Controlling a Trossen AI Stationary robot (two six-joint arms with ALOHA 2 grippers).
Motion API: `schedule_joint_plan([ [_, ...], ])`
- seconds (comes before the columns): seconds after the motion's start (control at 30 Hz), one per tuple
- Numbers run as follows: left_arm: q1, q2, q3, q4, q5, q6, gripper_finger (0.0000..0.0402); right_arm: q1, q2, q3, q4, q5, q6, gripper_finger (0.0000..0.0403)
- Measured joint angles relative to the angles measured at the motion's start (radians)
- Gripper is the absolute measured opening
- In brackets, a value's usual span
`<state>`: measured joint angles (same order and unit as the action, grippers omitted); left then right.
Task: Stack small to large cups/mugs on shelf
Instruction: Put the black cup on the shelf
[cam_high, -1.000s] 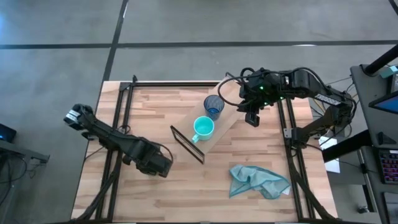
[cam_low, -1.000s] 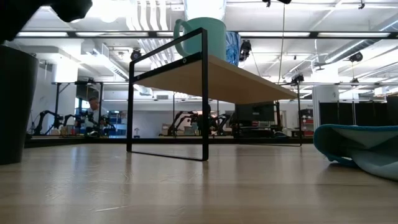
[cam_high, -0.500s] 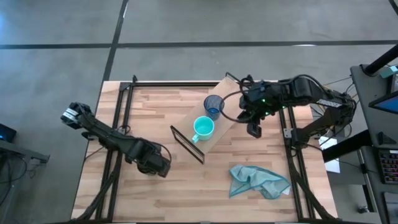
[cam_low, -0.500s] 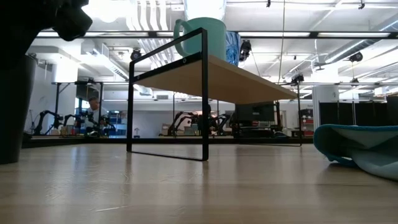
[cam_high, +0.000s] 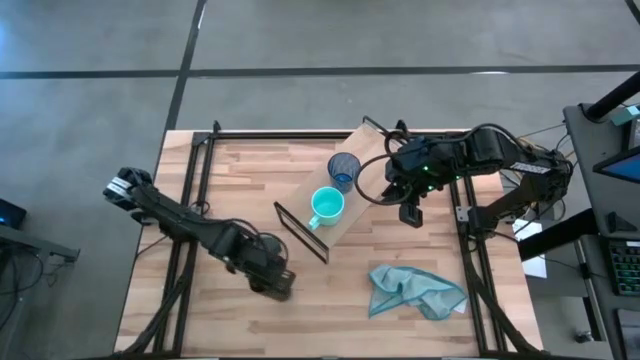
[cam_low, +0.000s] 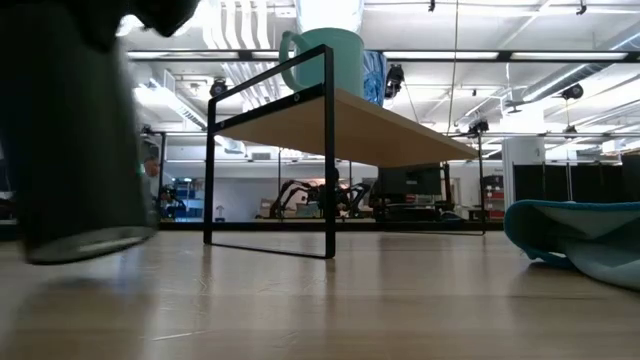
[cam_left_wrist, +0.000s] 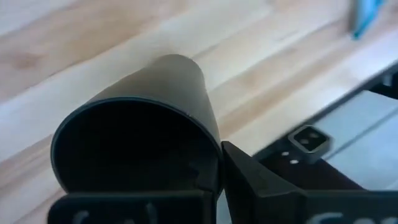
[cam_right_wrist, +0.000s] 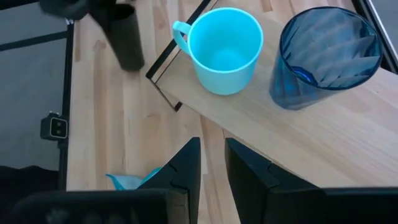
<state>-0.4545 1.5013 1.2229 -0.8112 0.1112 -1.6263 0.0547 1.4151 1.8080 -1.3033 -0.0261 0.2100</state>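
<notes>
The black cup (cam_high: 277, 287) is in my left gripper (cam_high: 270, 280), near the table's front, left of the middle. It fills the left of the low view (cam_low: 70, 150), and the left wrist view looks into its mouth (cam_left_wrist: 137, 143). The teal mug (cam_high: 327, 205) and the blue tumbler (cam_high: 343, 170) stand upright, side by side, on the light-wood shelf (cam_high: 352, 205). My right gripper (cam_high: 410, 213) hovers to the right of the shelf. It is empty, with a narrow gap between its fingers (cam_right_wrist: 212, 146). My left gripper pinches the black cup's wall at the rim (cam_left_wrist: 208, 149). One finger (cam_left_wrist: 255, 180) is outside the wall and the other seems to be inside the mouth. The cup's bottom (cam_low: 85, 245) seems just clear of the table and slightly tilted.
A crumpled teal cloth (cam_high: 415, 290) lies at the front right of the table and shows in the low view (cam_low: 580, 235). The shelf's black wire end (cam_high: 300, 232) stands between my left gripper and the mug. Black frame rails (cam_high: 190, 200) run along both table sides.
My left gripper has carried the black cup toward the table's near edge and to the right; the cup looms larger in the low view. My right gripper has drawn back from the shelf's far end toward the near edge.
</notes>
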Motion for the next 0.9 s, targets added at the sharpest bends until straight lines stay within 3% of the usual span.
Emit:
schedule_joint_plan([
  [0.13, 0.027, 0.109, 0.089, 0.074, 0.019, 0.109, 0.0000, 0.000, 0.000, 0.000, 0.000, 0.000, 0.000, 0.0068],
  [0.37, 0.099, 0.341, 0.382, 0.054, 0.072, 0.459, 0.0000, 0.000, 0.000, 0.000, -0.001, 0.000, 0.000, 0.0068],
  [0.63, 0.206, 0.503, 0.711, -0.171, 0.037, 0.763, 0.0000, 0.000, 0.000, -0.026, -0.020, 0.000, 0.000, 0.0068],
  [0.9, 0.224, 0.583, 0.828, -0.220, 0.013, 0.885, 0.0000, 0.021, -0.002, -0.102, -0.108, 0.001, 0.026, 0.0068],
])
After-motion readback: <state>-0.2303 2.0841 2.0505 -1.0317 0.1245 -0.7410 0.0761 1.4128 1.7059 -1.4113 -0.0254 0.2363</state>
